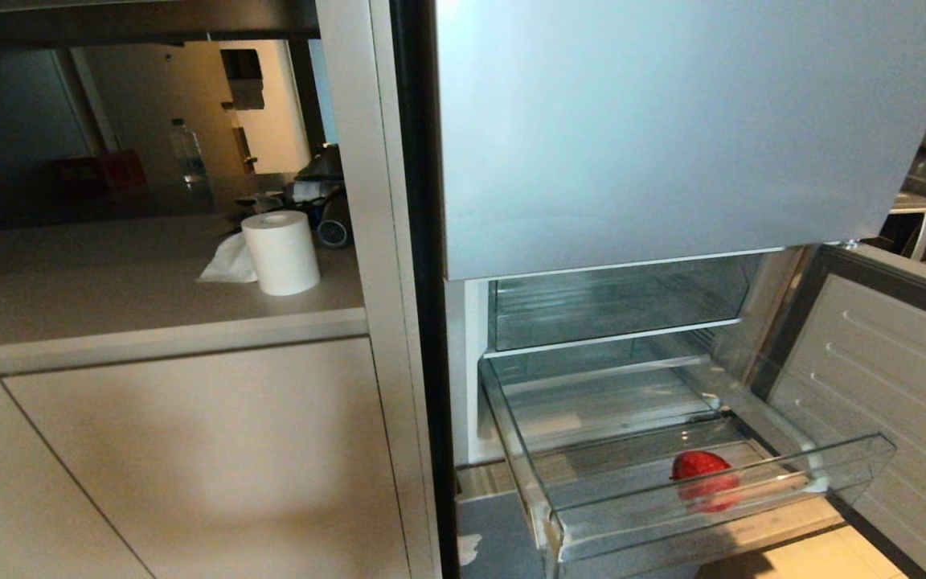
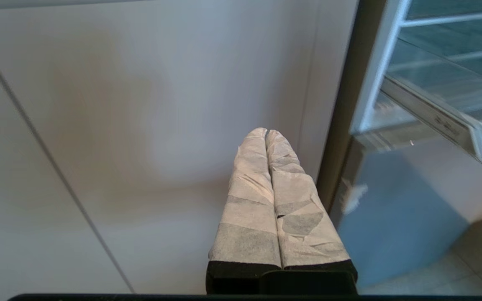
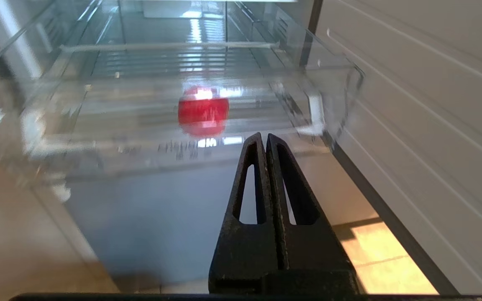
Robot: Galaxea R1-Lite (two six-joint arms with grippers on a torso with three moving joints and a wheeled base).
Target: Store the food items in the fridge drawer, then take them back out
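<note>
The counter (image 1: 149, 322) at far left carries a paper roll (image 1: 281, 252) near its right edge. The left gripper (image 2: 266, 133) faces the cabinet door (image 2: 140, 125), its taped fingers (image 2: 249, 200) pressed together and empty. The fridge drawer (image 1: 752, 490) stands pulled out; the red fruit (image 1: 702, 476) lies inside, close behind the front wall, toward its right end. The right gripper (image 3: 264, 137), fingers closed and empty, sits outside that wall, the fruit just ahead; this arm appears nearer.

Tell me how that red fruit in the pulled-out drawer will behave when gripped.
The red fruit looks round and glossy, so it may slip between fingers. Lying loose on the fridge drawer's ribbed bottom, it will probably roll if nudged.
</note>
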